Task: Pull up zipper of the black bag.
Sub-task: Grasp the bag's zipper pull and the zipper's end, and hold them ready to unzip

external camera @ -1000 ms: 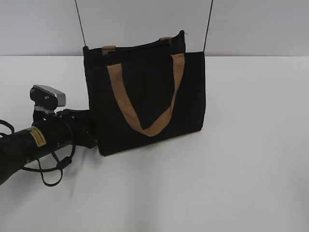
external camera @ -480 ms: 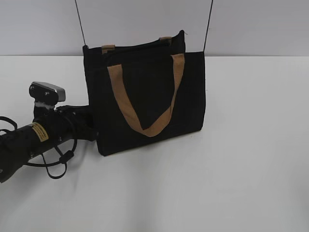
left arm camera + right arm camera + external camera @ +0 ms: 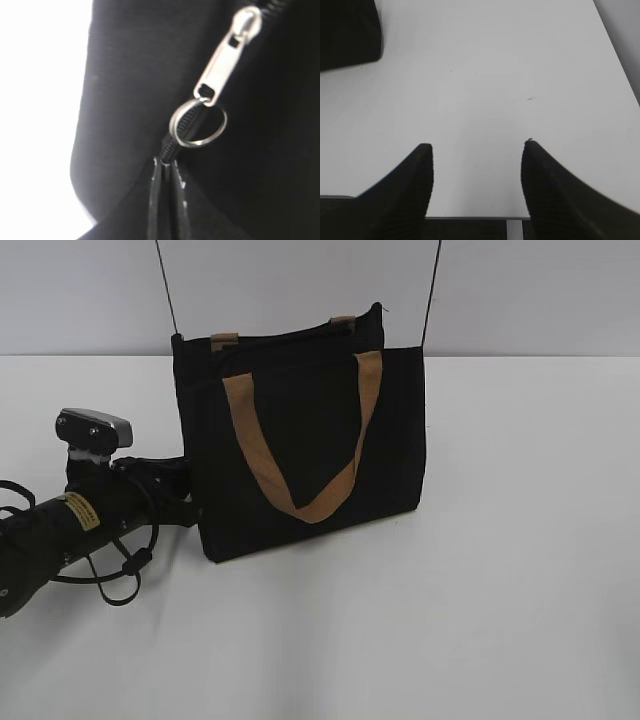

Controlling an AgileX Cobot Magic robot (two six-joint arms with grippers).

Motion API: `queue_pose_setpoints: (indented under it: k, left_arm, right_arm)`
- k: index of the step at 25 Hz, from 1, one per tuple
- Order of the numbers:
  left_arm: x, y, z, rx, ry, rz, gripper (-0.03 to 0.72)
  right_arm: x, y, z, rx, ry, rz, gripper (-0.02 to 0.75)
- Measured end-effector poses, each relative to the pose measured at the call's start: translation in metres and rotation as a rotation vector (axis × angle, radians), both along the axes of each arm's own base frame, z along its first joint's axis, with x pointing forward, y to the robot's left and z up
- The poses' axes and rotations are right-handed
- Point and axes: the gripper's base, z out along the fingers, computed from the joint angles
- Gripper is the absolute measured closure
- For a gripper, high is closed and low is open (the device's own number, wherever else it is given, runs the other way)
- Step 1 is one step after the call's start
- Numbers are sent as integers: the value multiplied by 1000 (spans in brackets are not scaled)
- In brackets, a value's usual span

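Observation:
The black bag (image 3: 300,440) stands upright on the white table, with a tan handle (image 3: 250,440) hanging down its front. My left gripper (image 3: 190,502) presses against the bag's lower left side, its tips hidden there. In the left wrist view, the left gripper (image 3: 165,162) is shut on the black zip line (image 3: 182,125) just below a silver ring (image 3: 198,122). The ring hangs from the silver zipper pull (image 3: 225,57). My right gripper (image 3: 477,145) is open and empty over bare table. It is out of the exterior view.
Two thin black cords (image 3: 168,290) rise from the bag's top corners. A corner of the bag (image 3: 347,35) shows at the upper left of the right wrist view. The table's edge (image 3: 470,217) lies just under the right gripper.
My left arm has shifted slightly left and up beside the bag. The bag has not visibly moved.

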Motion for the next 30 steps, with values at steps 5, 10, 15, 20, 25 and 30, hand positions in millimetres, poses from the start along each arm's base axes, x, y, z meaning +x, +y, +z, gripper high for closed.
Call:
queue_pose_setpoints:
  k: [5,10,15,20,25,30]
  left_arm:
    - [-1,1,-1,-1,6,17,685]
    - [-17,6,3,7,32,17,686]
    - [-29,10,24,-3,-3,17,686]
    - [-37,12,42,-16,-47,13,687]
    - [-49,16,69,-38,-120,13,686]
    - [-64,19,102,-67,-223,7,687]
  right_arm:
    - [0,0,0,0,0,0,307]
    - [0,0,0,1,0,0,307]
    - [0,0,0,1,0,0,307]
    - [0,0,0,2,0,1,307]
    - [0,3,0,29,-3,19,307]
    - [0,5,1,52,-5,32,307]
